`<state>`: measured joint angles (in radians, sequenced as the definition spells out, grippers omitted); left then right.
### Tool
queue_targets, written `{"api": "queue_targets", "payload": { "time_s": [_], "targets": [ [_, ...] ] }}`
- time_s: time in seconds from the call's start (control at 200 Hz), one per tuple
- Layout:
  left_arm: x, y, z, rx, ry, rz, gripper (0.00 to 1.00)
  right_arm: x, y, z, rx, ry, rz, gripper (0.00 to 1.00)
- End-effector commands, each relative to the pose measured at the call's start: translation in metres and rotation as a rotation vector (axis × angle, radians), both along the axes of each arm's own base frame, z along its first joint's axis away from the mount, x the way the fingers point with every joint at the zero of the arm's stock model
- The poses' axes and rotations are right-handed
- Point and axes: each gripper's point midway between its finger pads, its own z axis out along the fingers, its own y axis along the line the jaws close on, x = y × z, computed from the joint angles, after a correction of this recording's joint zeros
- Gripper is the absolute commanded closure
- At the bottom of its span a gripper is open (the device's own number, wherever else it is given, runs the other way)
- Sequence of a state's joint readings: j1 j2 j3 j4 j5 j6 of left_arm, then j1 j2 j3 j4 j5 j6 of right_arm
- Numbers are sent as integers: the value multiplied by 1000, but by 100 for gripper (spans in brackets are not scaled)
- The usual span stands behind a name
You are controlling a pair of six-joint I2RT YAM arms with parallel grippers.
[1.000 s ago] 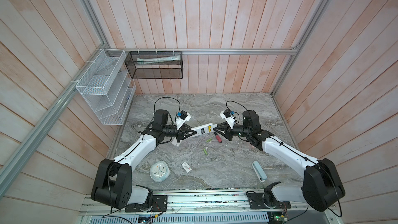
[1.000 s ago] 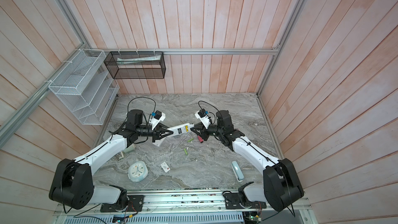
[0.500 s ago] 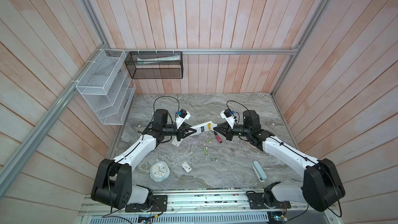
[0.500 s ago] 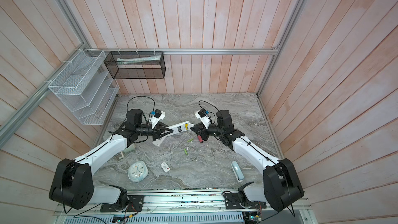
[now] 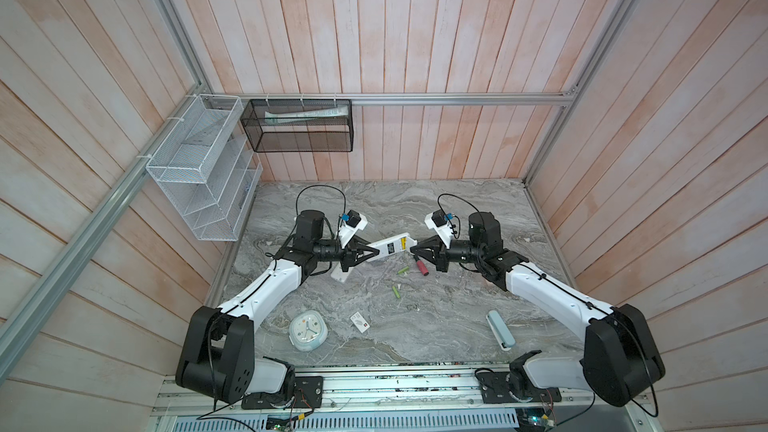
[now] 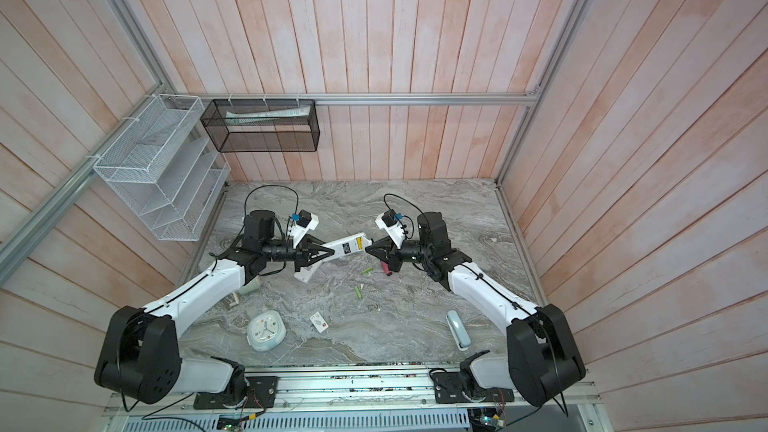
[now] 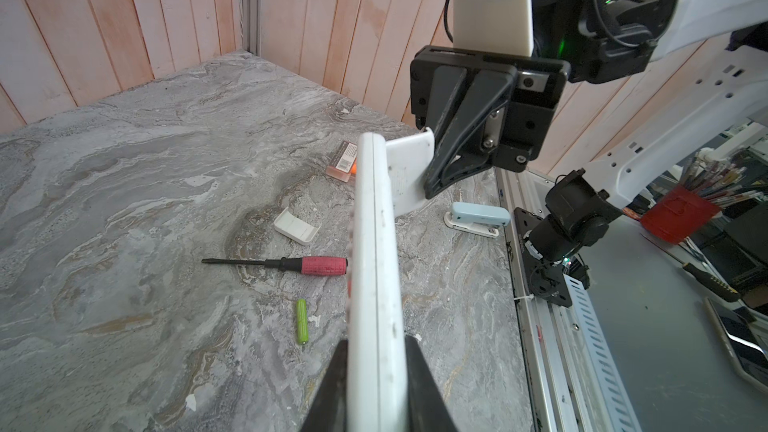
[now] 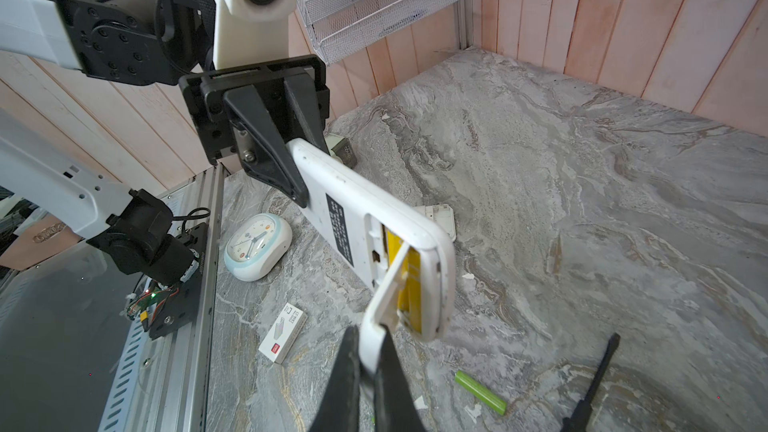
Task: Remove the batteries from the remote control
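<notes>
My left gripper (image 5: 368, 253) (image 7: 376, 351) is shut on one end of the white remote control (image 5: 390, 248) (image 7: 376, 263), holding it in the air over the middle of the table. The remote's battery cover (image 8: 384, 305) is hinged partly open at the far end, and my right gripper (image 5: 412, 249) (image 8: 371, 338) is shut on its edge. Yellow batteries (image 8: 409, 280) show inside the open compartment. Two loose green batteries (image 5: 403, 270) (image 5: 396, 291) lie on the table below; one of them (image 7: 301, 321) shows in the left wrist view.
A red-handled screwdriver (image 5: 422, 265) lies under my right gripper. Another white remote (image 5: 340, 274) lies under the left one. Toward the front are a clock (image 5: 308, 330), a small box (image 5: 360, 322) and a light-blue stapler (image 5: 500, 329). A loose white cover (image 7: 297, 226) lies on the marble.
My right gripper's jaws have closed onto the battery cover's edge. The left arm has shifted the remote a little away from the right gripper.
</notes>
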<state>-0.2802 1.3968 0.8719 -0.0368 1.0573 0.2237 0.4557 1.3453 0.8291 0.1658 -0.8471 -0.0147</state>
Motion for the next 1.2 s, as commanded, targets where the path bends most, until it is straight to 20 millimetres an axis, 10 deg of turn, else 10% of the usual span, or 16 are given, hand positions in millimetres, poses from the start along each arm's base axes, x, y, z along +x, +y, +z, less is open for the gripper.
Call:
{"api": "queue_targets", "payload": {
  "time_s": [0.0, 0.775, 1.195],
  "targets": [
    [-15, -2, 4, -36, -4, -75, 100, 6, 2, 6, 17, -29, -8, 99],
    [14, 11, -7, 6, 31, 48, 100, -7, 1, 15, -15, -66, -22, 100],
    [13, 19, -22, 55, 48, 88, 100, 20, -61, -47, -216, 55, -449, 100]
  ]
}}
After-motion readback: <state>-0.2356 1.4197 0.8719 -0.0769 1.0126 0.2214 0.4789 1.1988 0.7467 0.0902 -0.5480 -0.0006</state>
